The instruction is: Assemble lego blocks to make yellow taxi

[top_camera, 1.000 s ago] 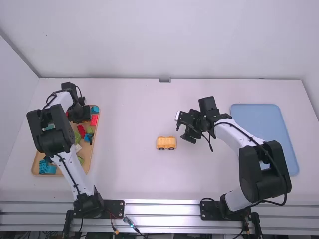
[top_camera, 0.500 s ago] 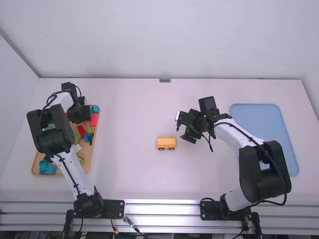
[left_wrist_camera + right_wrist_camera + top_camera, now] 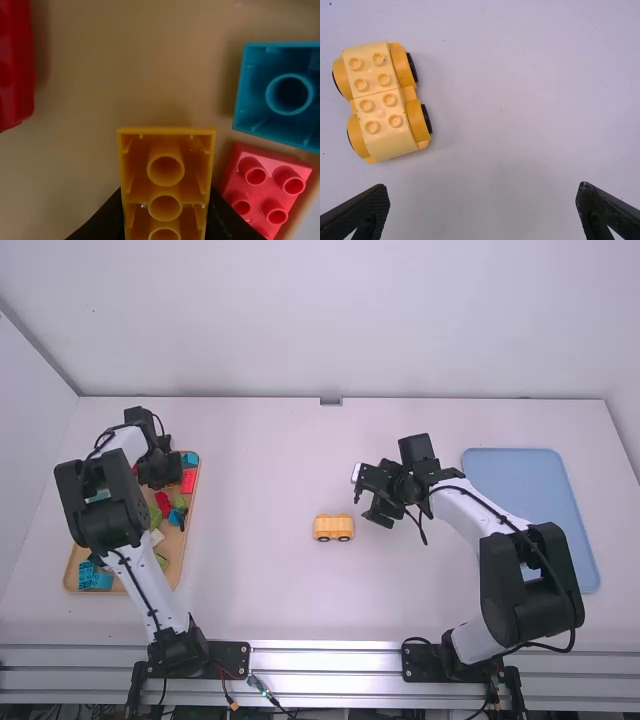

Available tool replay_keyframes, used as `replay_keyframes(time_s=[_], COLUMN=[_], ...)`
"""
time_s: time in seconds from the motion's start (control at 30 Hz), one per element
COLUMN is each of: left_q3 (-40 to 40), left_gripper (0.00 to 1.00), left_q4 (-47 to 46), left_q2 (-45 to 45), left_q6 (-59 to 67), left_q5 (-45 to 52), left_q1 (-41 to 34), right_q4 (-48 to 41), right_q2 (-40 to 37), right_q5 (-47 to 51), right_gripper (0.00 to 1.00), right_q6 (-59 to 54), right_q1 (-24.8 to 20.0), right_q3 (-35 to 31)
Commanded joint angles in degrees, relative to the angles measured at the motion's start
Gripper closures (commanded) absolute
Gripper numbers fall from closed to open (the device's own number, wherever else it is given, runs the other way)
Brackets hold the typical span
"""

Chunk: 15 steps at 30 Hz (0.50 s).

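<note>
Nothing has moved: your left claw (image 3: 166, 202) clamps a yellow brick (image 3: 165, 192), right claw (image 3: 482, 187) apart, wheeled base (image 3: 381, 111) built, stacking probably left.

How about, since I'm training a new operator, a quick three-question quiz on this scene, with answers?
1. Multiple choice: how many studs top the wheeled yellow piece?
A) four
B) six
C) eight
2. True or false: the right gripper is shut.
3. Fill in the blank: the block held by the left gripper turns its hollow ____ toward the wrist camera.

Key: 1 C; 2 false, its fingers are wide apart; 3 underside.
</note>
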Motion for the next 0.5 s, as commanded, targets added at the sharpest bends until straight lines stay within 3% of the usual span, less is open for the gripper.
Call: replay_keyframes(time_s=[0.0, 0.3, 0.47], left_q3=[-0.85, 2.97, 3.10], left_gripper=[0.69, 0.76, 0.82], left_q4=[-0.17, -2.86, -2.43], left_q2=[0.00, -1.79, -7.56], left_q6=[0.83, 1.27, 1.09], left_q5=[0.66, 0.66, 0.79], left_q1=[-0.09, -0.13, -0.09], right_q4=[-0.11, 5.07, 8.94], right_q2=[-0.74, -0.74, -0.74], right_q5=[-0.11, -0.09, -0.57], right_gripper=[0.01, 0.01, 0.01], right_q6=[-0.07, 7.54, 12.83], right_q1=[0.09, 0.04, 0.11], right_q3=[-0.37, -0.37, -0.37])
